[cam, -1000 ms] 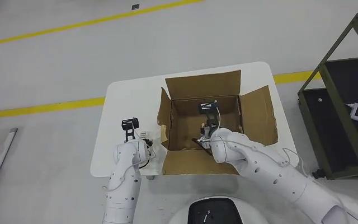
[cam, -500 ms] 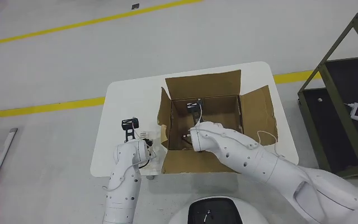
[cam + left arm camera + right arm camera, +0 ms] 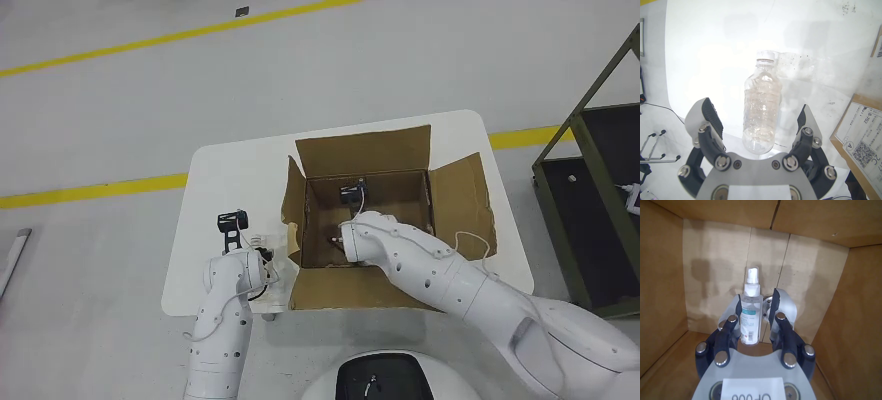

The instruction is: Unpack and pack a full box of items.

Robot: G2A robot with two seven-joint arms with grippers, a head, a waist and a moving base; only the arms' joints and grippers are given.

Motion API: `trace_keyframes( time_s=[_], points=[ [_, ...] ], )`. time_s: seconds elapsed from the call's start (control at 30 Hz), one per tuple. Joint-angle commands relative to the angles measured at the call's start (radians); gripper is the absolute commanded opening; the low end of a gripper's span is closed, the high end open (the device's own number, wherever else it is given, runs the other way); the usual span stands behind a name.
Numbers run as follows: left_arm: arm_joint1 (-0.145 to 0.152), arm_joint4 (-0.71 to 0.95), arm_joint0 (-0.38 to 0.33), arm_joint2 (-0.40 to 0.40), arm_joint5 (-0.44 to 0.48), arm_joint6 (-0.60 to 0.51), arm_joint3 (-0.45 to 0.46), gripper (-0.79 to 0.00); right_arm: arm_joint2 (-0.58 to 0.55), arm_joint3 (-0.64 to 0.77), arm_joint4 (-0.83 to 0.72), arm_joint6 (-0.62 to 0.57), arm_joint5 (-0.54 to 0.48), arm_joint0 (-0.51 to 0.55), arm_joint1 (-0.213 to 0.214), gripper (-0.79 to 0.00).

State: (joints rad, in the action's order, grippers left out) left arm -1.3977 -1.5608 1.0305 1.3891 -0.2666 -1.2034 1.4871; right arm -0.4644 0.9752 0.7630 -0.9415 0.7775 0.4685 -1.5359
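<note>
An open cardboard box point(image 3: 460, 205) stands on the white table point(image 3: 230, 180). My right gripper point(image 3: 757, 294) is down inside the box point(image 3: 664, 279), near its left wall in the top view point(image 3: 340, 240). It is open around a clear spray bottle point(image 3: 751, 306) with a white nozzle. One pad point(image 3: 738, 308) touches the bottle and the other stands a little off it. My left gripper point(image 3: 756, 106) is open over the table left of the box point(image 3: 262, 243). A clear plastic bottle point(image 3: 761, 106) with a white cap lies between its fingers, untouched.
The box's labelled outer wall point(image 3: 863, 136) is close beside the left gripper. A dark green cart point(image 3: 600, 180) stands right of the table. A wire rack point(image 3: 655, 147) and a cable lie beyond the table's near edge. Open tabletop stretches behind the plastic bottle.
My right arm has swung left inside the box, its wrist going from the middle toward the left wall. The left arm and the plastic bottle have not moved.
</note>
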Motion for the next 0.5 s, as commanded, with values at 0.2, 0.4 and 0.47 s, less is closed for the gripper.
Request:
trace_keyframes(
  time_s=[0.2, 0.4, 0.47],
  points=[
    [0.0, 0.0, 0.0, 0.0, 0.0, 0.0, 0.0, 0.0, -0.004, -0.06, -0.009, 0.01, -0.036, 0.008, -0.03, -0.416],
    [0.0, 0.0, 0.0, 0.0, 0.0, 0.0, 0.0, 0.0, -0.01, -0.106, -0.027, 0.02, -0.066, 0.011, -0.056, -0.419],
    [0.0, 0.0, 0.0, 0.0, 0.0, 0.0, 0.0, 0.0, -0.01, -0.12, -0.029, 0.025, -0.076, 0.01, -0.066, -0.419]
  ],
)
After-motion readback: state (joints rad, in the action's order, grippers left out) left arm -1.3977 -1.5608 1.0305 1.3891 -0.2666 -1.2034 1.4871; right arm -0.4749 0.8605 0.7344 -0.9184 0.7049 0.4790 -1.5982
